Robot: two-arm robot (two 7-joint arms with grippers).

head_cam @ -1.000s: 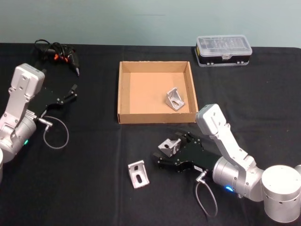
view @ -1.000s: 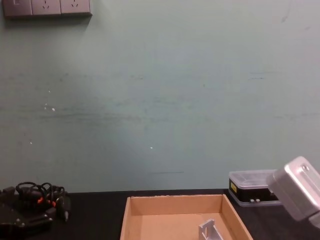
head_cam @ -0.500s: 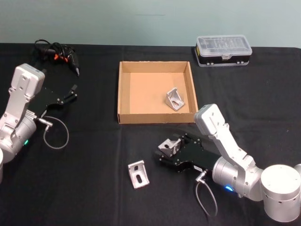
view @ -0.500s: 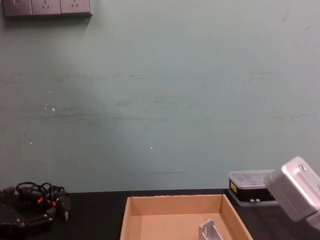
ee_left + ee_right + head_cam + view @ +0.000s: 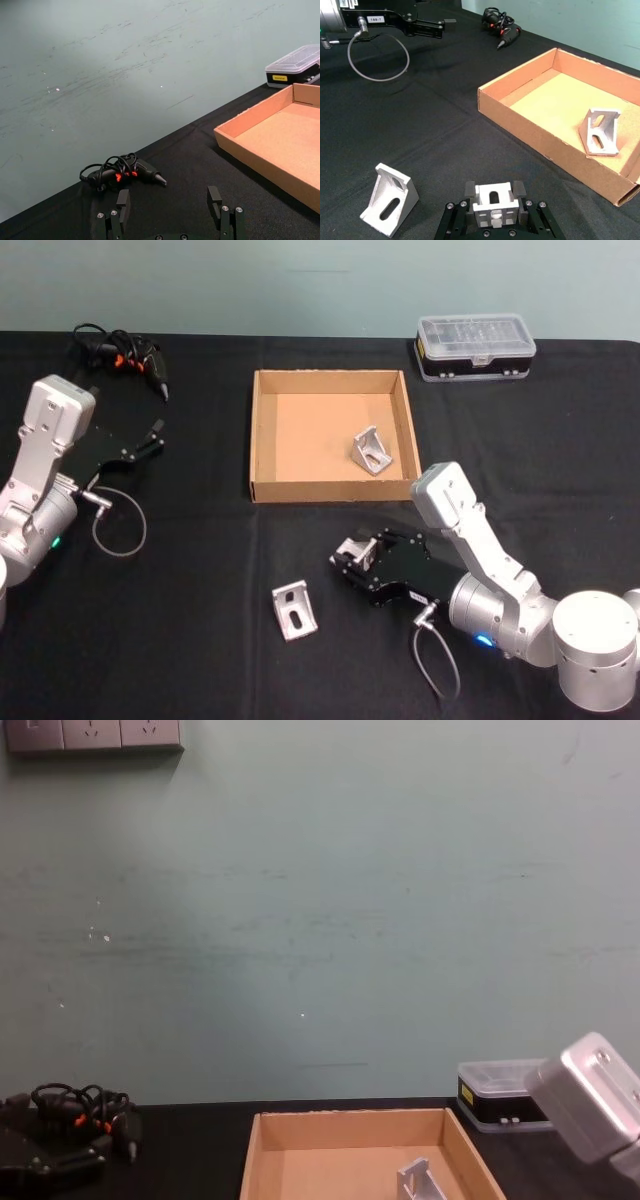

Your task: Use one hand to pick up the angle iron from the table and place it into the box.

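Angle iron [image 5: 493,201], silver slotted bracket, pinched by jaws of right gripper [image 5: 351,557], left gripper [image 5: 168,196] jaws spread

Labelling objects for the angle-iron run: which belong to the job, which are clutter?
Job: right gripper, gripped iron, loose iron, iron in box, box, table.
Lying about: black case, corded tool; left gripper parked open at left.

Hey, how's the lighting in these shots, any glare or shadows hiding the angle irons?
Head view: even light, no glare on them; the black right claw blends into the table, shut on one angle iron. Right wrist view: the box wall shades a strip of its floor; the iron inside is plainly lit.
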